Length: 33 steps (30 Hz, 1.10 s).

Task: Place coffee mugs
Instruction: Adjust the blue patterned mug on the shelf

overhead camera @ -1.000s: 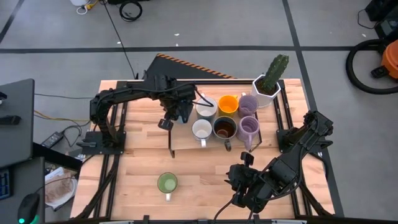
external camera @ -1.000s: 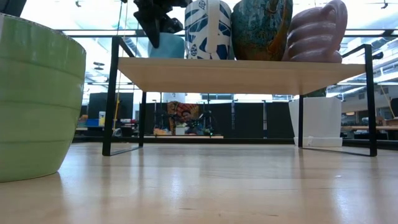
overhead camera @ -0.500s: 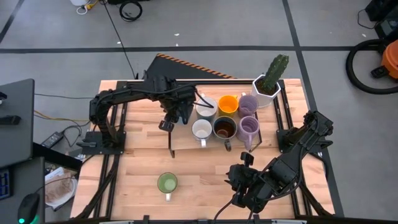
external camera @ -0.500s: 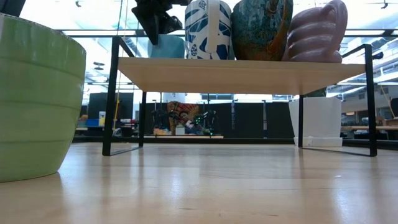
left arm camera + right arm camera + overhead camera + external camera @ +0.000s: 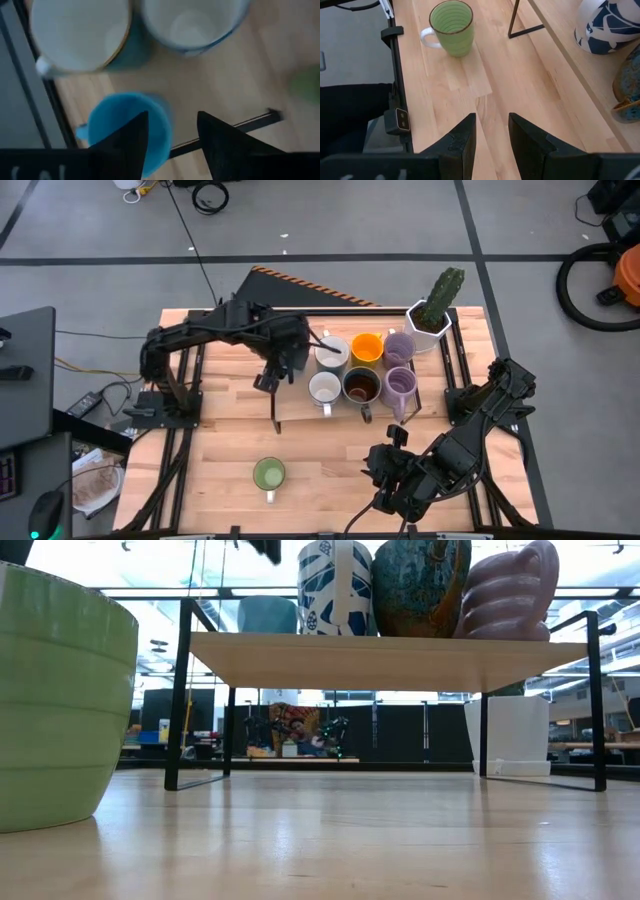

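While it rises, left tool (image 5: 170,135): fingers spread, released above the blue mug (image 5: 127,127) at the shelf's (image 5: 300,408) nine o'clock end.
Risk: a fingertip clips its rim, tipping it.
Waiting: green mug (image 5: 268,474), six o'clock on the worktop (image 5: 210,470).
Right tool (image 5: 491,131): parted, empty.
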{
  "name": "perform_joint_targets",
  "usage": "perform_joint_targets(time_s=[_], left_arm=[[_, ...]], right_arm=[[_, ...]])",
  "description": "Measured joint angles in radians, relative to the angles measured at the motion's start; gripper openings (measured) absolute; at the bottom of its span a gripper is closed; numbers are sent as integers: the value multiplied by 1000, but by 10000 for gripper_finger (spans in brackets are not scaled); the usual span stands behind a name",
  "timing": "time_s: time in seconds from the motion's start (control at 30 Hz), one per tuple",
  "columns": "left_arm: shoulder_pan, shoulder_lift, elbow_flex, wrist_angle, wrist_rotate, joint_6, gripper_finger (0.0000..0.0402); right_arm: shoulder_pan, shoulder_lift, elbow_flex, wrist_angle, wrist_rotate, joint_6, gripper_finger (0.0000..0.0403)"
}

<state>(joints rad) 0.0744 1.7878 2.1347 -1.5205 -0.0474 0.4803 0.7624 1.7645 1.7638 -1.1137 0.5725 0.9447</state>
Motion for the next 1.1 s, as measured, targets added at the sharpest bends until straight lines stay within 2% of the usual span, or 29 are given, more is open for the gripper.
perform_joint_targets(time_s=[0.17, 0.27, 0.4, 0.63, 0.87, 1.1], left_arm=[[-85, 0, 13, 0, 119, -91, 164], [-135, -1, -45, 4, 121, -178, 161], [-187, 2, -153, 33, 70, -251, 160], [-246, 3, -314, 230, -91, -375, 160], [-253, 3, -342, 363, -131, -469, 160], [-253, 3, -342, 402, -155, -470, 160]], right_arm=[[0, 0, 0, 0, -1, 2, 120], [3, 0, 0, 3, -1, 6, 120], [4, 0, 0, 7, -1, 6, 120], [4, 0, 0, 23, 0, 5, 121], [12, 0, 0, 28, 0, -2, 121], [33, 0, 0, 28, 15, -2, 121]])
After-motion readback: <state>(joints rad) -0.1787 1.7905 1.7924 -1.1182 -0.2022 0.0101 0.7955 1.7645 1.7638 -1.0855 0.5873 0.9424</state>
